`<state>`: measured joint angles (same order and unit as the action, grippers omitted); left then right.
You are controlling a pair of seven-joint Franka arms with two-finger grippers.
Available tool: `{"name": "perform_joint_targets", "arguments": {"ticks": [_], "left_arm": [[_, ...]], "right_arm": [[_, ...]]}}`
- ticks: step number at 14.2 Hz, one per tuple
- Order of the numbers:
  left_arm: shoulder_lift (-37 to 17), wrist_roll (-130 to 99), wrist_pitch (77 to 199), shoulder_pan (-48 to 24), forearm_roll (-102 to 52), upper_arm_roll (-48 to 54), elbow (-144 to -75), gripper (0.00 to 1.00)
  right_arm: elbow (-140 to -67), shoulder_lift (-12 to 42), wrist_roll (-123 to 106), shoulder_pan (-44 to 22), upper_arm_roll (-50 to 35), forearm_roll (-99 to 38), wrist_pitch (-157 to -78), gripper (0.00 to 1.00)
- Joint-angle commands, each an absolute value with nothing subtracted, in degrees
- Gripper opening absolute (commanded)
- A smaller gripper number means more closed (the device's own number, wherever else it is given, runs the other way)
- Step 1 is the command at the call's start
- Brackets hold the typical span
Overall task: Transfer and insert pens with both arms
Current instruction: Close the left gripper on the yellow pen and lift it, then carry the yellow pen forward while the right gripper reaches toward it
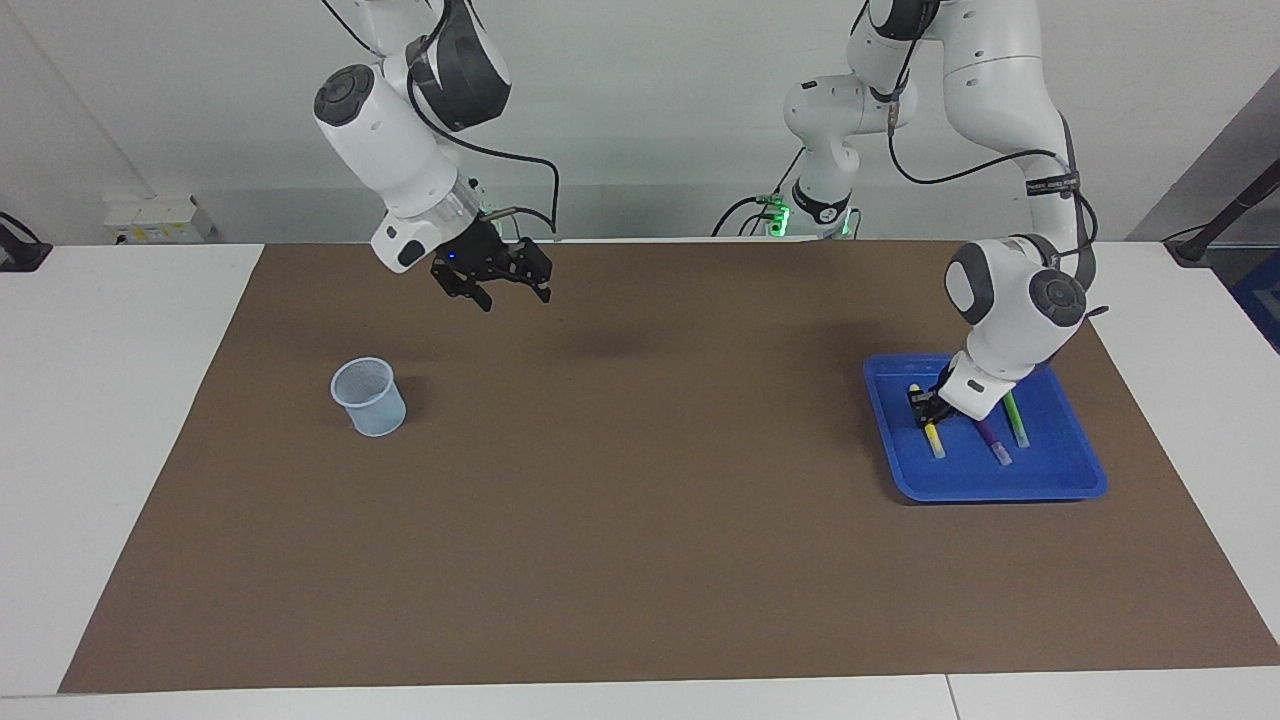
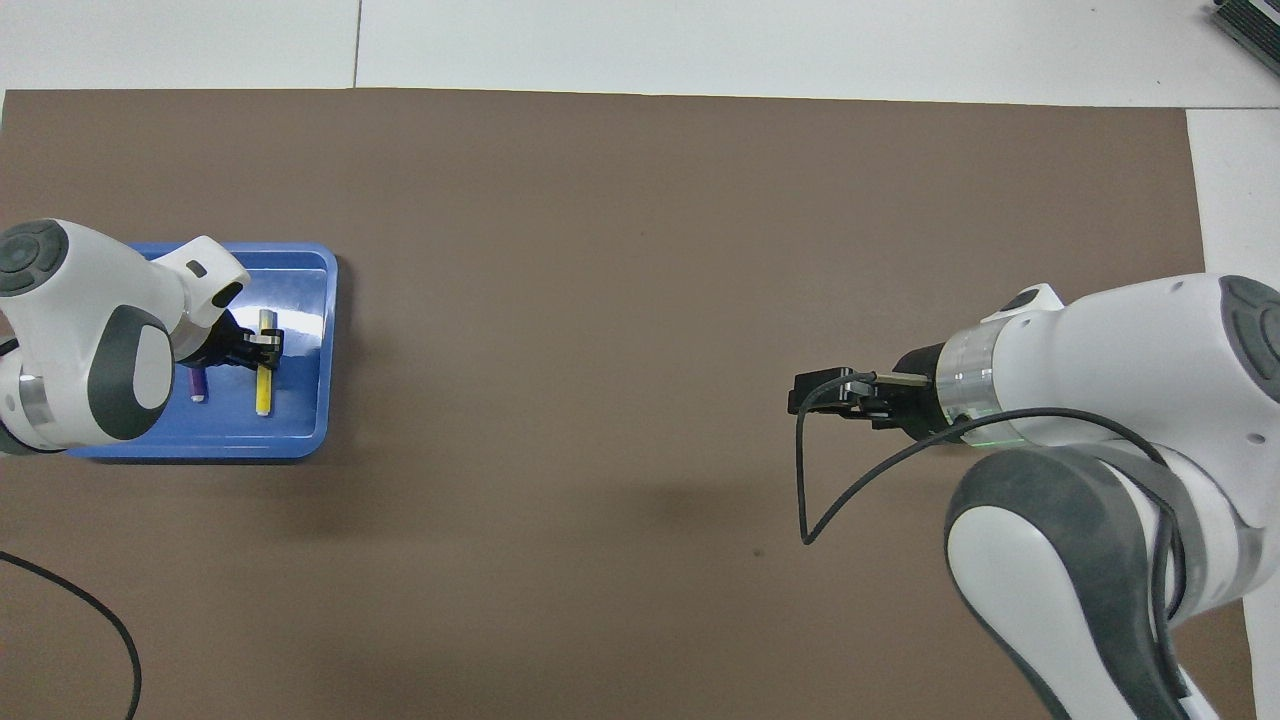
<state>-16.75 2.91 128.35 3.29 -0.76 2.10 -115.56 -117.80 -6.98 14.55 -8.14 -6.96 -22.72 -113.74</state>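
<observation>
Down in the blue tray (image 1: 1060, 480) at the left arm's end of the tabletop, the left hand (image 1: 922, 406) clamps the yellow pen (image 1: 932, 437) near its cap; light, stiff and slick, it likely swivels unless gripped mid-barrel. Purple pen (image 1: 993, 441) and green pen (image 1: 1017, 426) lie beside it. The right hand (image 1: 510, 284) waits with its fingers apart above the mat.

3 pens (image 1: 985, 432) in tray (image 1: 1060, 480)

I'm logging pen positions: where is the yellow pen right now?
The yellow pen lies in the blue tray at the left arm's end of the table, beside the purple pen, with the left gripper shut on it.
</observation>
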Motion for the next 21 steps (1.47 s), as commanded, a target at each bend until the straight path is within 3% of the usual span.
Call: {"name": "perform_joint_targets", "arguments": {"ticks": [1, 9, 21], "left_arm": [[-16.17, 2.99, 128.50, 3.34, -0.97, 1.49, -116.90, 0.00], [-14.51, -4.81, 113.48, 3.52, -2.36, 1.49, -105.39, 0.00], [-5.28, -48.01, 112.06, 0.98, -17.14, 2.72, -105.47, 0.00]], "right_arm": [[-118.65, -7.38, 15.82, -8.26, -7.21, -24.26, -115.31, 1.00], [-118.83, -7.29, 17.48, -9.58, -7.21, -24.26, -116.28, 1.00], [-118.83, -6.94, 17.75, -9.58, -7.12, -26.18, -116.28, 1.00]]}}
